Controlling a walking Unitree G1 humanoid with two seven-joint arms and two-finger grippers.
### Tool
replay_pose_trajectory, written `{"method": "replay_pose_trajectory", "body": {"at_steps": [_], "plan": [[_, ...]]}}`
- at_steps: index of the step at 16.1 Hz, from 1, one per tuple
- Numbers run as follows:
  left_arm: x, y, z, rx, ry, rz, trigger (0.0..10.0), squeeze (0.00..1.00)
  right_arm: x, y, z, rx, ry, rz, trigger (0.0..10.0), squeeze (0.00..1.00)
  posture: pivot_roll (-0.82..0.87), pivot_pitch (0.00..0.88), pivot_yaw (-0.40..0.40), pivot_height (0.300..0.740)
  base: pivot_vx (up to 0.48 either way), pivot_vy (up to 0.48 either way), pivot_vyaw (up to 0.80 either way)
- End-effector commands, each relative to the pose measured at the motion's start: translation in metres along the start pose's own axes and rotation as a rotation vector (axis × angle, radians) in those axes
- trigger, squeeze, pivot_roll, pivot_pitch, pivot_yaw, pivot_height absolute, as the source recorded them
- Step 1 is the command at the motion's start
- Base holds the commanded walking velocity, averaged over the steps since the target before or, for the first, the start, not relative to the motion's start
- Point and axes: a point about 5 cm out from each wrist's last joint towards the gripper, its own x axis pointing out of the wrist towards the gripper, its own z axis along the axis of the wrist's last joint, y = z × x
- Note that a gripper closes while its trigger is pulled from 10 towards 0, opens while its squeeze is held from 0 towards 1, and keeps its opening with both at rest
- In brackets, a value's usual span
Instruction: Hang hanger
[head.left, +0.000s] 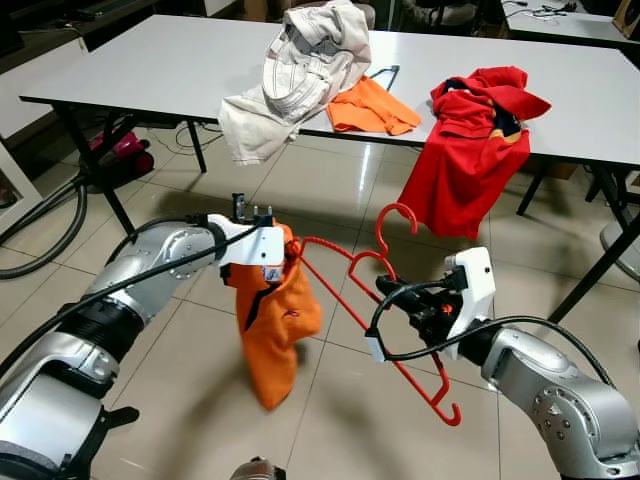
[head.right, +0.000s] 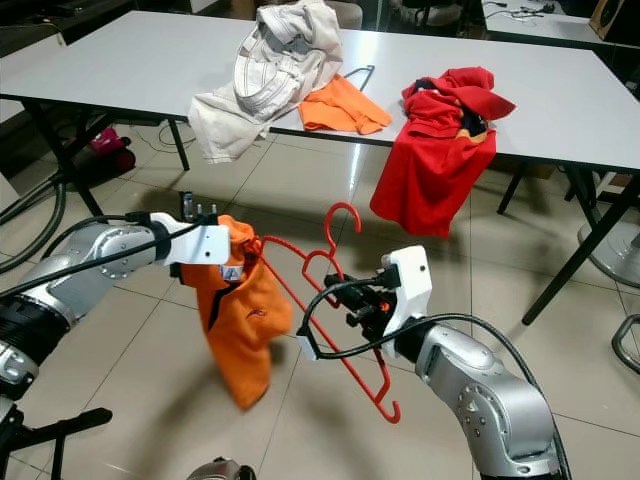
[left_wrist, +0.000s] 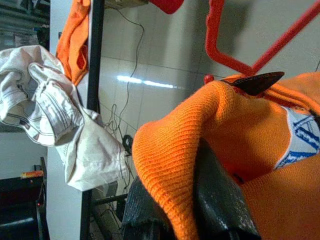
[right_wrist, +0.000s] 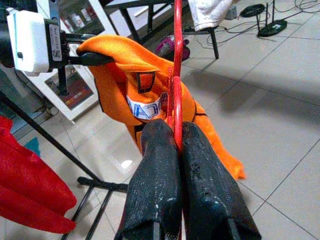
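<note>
Tiled floor (head.left: 330, 190) is seen below a white counter (head.left: 150, 70) carrying a pale garment (head.left: 300, 60), an orange cloth (head.left: 370, 108) and a red shirt (head.left: 470, 150) draped over its edge at 1 o'clock. The red hanger (head.left: 345, 265) is held mid-air, centre frame, clenched at its bar by the right gripper (right_wrist: 176, 145), presumably to steady it. The left gripper (head.left: 275, 250) is clamped on the orange shirt (head.left: 275, 320) at 9 o'clock of the hanger, collar drawn toward the hanger arm, likely for threading. A white-and-blue neck label (right_wrist: 144, 110) is noted; lettering unreadable.
</note>
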Motion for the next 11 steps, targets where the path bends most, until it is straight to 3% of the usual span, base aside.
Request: {"method": "replay_pose_trajectory", "body": {"at_steps": [1,4,6,11], "plan": [[-0.001,0.007,0.005,-0.005,-0.020,0.036,10.0,0.00,-0.002,0.001,0.000,0.021,-0.001,0.014,10.0,0.00,-0.03,0.018,0.028,0.740,0.000,0.000,0.00],[0.001,0.004,0.000,-0.004,0.016,0.023,10.0,0.00,-0.016,0.005,-0.003,0.031,0.023,0.032,10.0,0.00,-0.03,0.024,0.030,0.740,0.000,0.000,0.00],[0.002,0.006,0.004,-0.014,-0.009,0.041,10.0,0.00,-0.021,0.004,-0.006,0.026,0.043,0.032,10.0,0.00,-0.04,0.027,0.035,0.740,0.000,0.000,0.00],[-0.003,0.000,0.036,-0.026,-0.165,0.035,10.0,0.00,-0.005,0.002,-0.001,0.084,-0.005,0.040,10.0,0.00,-0.04,0.025,0.036,0.740,0.000,0.000,0.00]]}}
